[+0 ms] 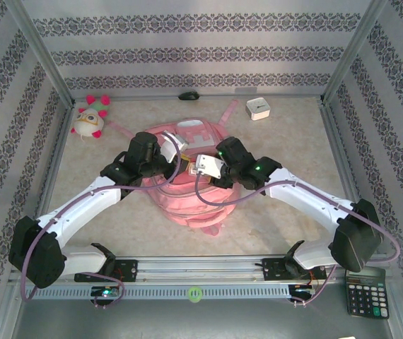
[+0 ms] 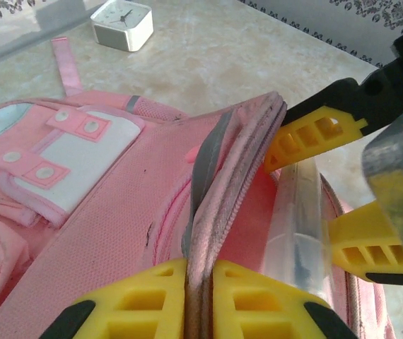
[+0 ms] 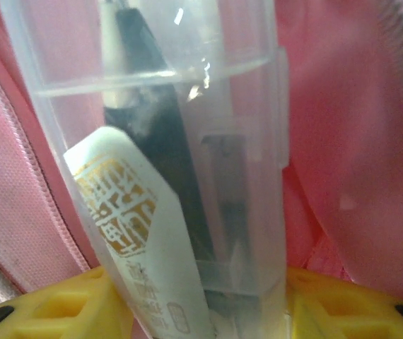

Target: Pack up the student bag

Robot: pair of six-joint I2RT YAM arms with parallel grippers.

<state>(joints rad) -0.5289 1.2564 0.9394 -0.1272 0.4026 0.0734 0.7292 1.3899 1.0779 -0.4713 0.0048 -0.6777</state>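
Observation:
The pink student bag [image 1: 187,176] lies flat mid-table, its lighter front pocket [image 2: 67,152] facing up. My left gripper [image 2: 200,304] is shut on the bag's zippered opening edge [image 2: 230,176], holding it up. My right gripper [image 3: 201,311], part open, is closed around a clear plastic pencil case [image 3: 187,155] with dark pens and a white gold-printed item inside. The case [image 2: 297,226] stands in the bag's open mouth, pink lining around it. The right gripper's yellow fingers [image 2: 307,138] flank the case in the left wrist view.
A white-and-pink plush toy [image 1: 92,116] sits at the back left. A small white clock [image 1: 259,108] stands at the back right, and a dark object [image 1: 189,95] lies by the back wall. A black calculator [image 1: 366,292] rests at the near right corner.

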